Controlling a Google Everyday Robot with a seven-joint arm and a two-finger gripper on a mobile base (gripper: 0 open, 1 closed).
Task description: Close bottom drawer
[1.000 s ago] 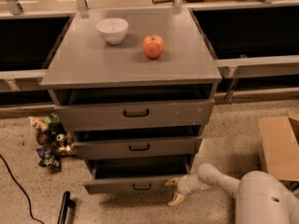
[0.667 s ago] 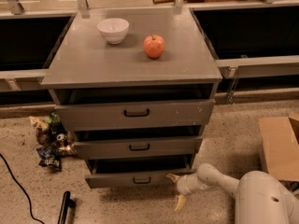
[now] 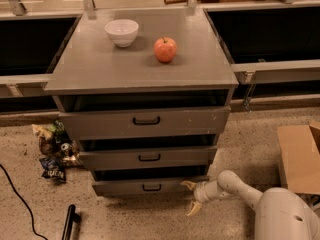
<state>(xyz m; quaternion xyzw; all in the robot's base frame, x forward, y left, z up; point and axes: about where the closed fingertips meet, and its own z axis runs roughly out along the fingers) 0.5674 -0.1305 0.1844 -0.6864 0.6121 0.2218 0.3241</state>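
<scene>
The bottom drawer point(image 3: 150, 186) is the lowest of three in the grey cabinet point(image 3: 142, 66). Its low grey front with a small black handle point(image 3: 151, 187) sticks out a little from the cabinet, with a dark gap above it. My gripper point(image 3: 191, 196) is low at the drawer's right front corner, fingers spread open. One fingertip point(image 3: 186, 184) is at the drawer front's right end, the other point(image 3: 193, 209) points down to the floor. It holds nothing.
A white bowl point(image 3: 121, 32) and a red apple point(image 3: 165, 49) sit on the cabinet top. Crumpled snack bags point(image 3: 54, 151) lie on the floor at left, with a black cable point(image 3: 17, 196) and black object point(image 3: 69, 223). A cardboard box point(image 3: 300, 156) is at right.
The bottom drawer has slid inward and now sticks out less. My gripper has followed it toward the cabinet and stays at its right front corner.
</scene>
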